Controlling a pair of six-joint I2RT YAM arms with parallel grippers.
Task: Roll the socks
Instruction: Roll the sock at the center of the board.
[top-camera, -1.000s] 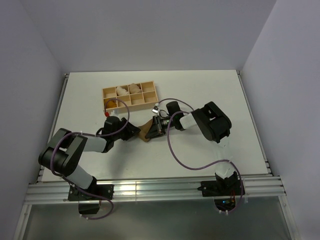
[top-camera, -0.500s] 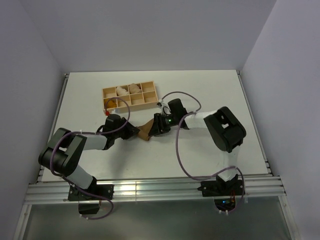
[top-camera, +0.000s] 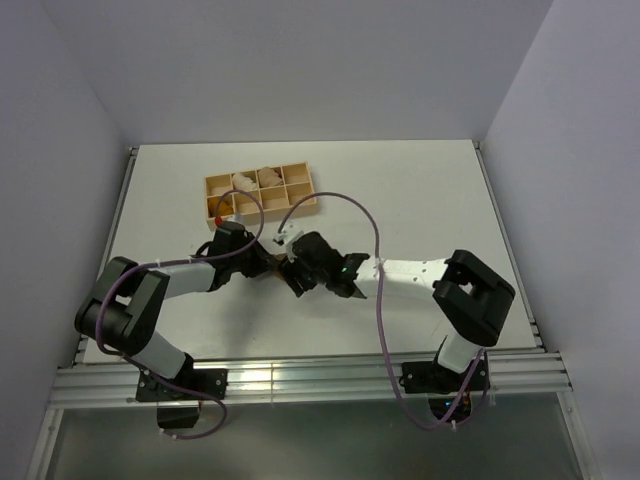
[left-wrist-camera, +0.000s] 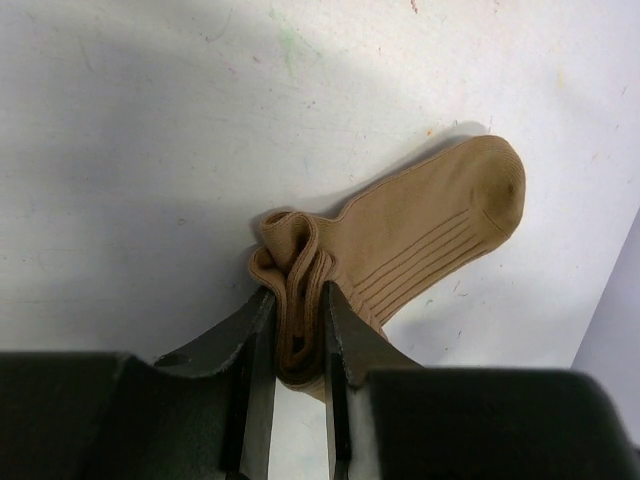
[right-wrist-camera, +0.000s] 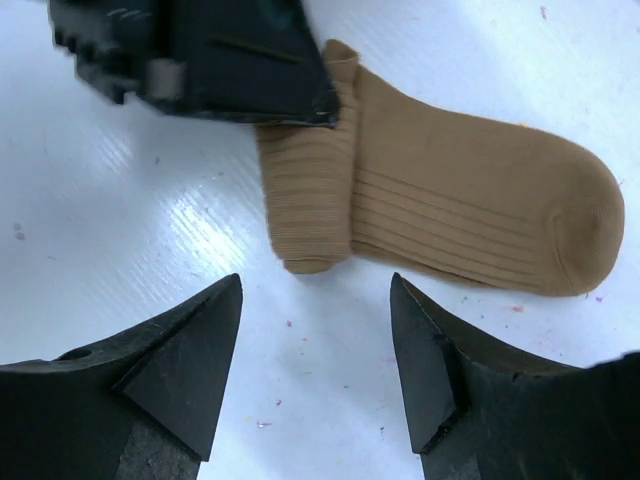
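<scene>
Barely begun: my left gripper (left-wrist-camera: 291, 320) pinches the bunched cuff of the tan sock (left-wrist-camera: 425, 235) on the table (left-wrist-camera: 150, 120); my right gripper (right-wrist-camera: 315, 345) hangs spread-open just above it. Foot lies flat; most rolling remains.

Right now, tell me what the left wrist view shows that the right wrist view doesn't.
Left wrist only: the bunched folds of the sock's cuff between the left gripper's fingertips. Right wrist only: the right gripper open over the white table, holding nothing. Both: the tan sock lying flat, its toe pointing away from the left gripper.
</scene>
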